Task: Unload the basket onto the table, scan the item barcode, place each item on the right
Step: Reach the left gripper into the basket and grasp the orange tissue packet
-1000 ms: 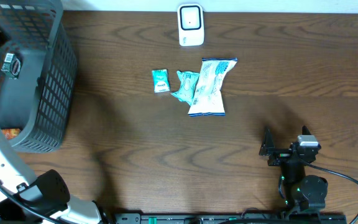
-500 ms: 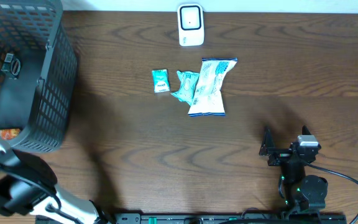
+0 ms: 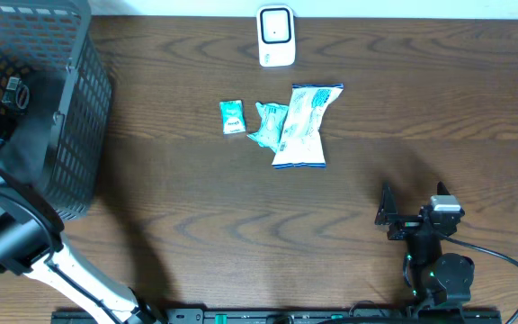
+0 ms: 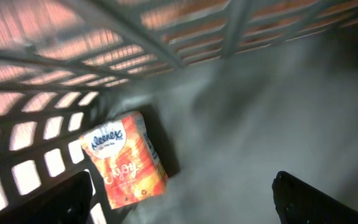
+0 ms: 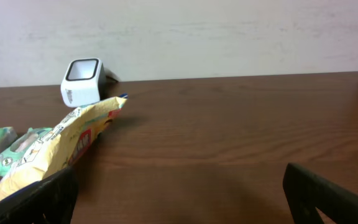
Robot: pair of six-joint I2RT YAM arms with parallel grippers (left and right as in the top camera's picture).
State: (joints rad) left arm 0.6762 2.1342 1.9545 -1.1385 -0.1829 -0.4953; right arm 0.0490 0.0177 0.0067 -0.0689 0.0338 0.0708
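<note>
- The left gripper hangs inside the basket, jaws wide apart and holding nothing. Its 2 dark fingers frame the grey basket floor.
- The orange tissue pack lies flat on that floor, below and ahead of the gripper. It sits left of the gap's centre line, close to the left-hand finger and right beside the mesh wall.
- Its long axis runs slantwise across the wrist view, upper left to lower right, so it is not square to the jaws.
- My reading: this pack is the item to scan. The next move calls for a shift toward that wall and a wrist turn before closing.
- The left arm is by far the nearer. The right gripper rests well apart at the table's near right, jaws spread and empty.
- The scanner stands at the far edge of the table, well right of the basket, with 3 packets lying near it.
</note>
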